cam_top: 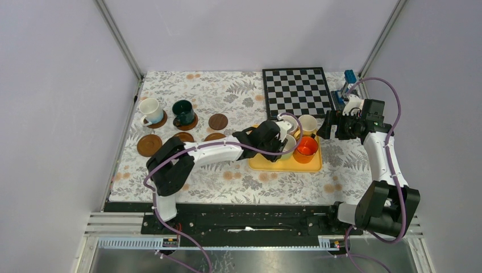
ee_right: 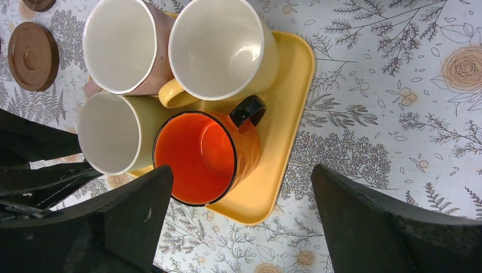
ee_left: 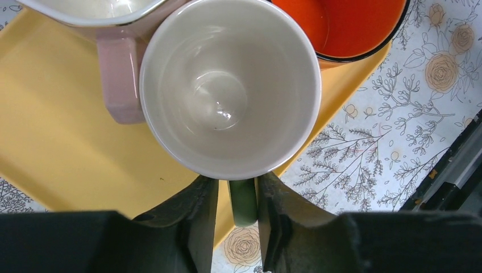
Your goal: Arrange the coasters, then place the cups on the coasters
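Light-green cup [ee_left: 230, 85] sits on the tray [ee_left: 57, 142], dead ahead of your left gripper [ee_left: 239, 185]. Its handle [ee_left: 243, 202] points straight back between the jaws, which stand narrow around it; can't tell if the pinch is firm. Right gripper [ee_right: 241, 170] is spread wide, holding nothing. Free coasters [cam_top: 150, 145] lie to the left on the bench, on the left arm's side.

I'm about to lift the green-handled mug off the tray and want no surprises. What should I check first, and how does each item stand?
1. Left gripper astride the light green cup handle: ok.
2. Fingers tight on the handle: cannot tell.
3. Neighbours clear: not ok, pink cup and orange cup crowd it.
4. Bare coaster waiting: ok.
5. Right gripper open, holding nothing: ok.
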Robot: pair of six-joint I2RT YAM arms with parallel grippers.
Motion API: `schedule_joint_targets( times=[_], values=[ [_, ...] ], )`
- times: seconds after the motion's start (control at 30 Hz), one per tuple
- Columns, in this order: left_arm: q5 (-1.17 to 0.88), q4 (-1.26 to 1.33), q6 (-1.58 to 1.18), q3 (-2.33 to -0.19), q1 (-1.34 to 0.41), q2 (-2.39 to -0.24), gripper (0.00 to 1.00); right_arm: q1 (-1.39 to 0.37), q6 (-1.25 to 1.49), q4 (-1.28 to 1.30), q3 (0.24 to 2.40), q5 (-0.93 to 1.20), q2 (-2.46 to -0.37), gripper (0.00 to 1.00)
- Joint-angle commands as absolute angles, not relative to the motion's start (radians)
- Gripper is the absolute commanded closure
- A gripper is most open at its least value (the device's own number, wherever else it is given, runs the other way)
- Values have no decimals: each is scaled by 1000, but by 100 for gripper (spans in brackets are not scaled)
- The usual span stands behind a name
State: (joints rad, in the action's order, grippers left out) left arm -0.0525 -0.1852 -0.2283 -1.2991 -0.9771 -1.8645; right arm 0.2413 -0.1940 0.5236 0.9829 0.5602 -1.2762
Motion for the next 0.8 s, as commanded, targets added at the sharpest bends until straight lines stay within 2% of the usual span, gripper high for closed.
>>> schedule_joint_targets(
  times=[0.0,0.2,0.33,0.77],
  values=[
    [-37,-145,-213,-1304,-966,-1836,71,238,-198,507,982,558,-1256,2],
    [-23,-157,-193,-1280,-959,-1793,86,238,-197,507,982,561,-1259,2],
    [-25,-163,-177,-1240,-955,-1754,100,238,-200,507,977,564,-1261,2],
    [-140,-178,-143,-1182,-864,-1597,100,238,-200,505,974,571,-1267,2]
  ],
)
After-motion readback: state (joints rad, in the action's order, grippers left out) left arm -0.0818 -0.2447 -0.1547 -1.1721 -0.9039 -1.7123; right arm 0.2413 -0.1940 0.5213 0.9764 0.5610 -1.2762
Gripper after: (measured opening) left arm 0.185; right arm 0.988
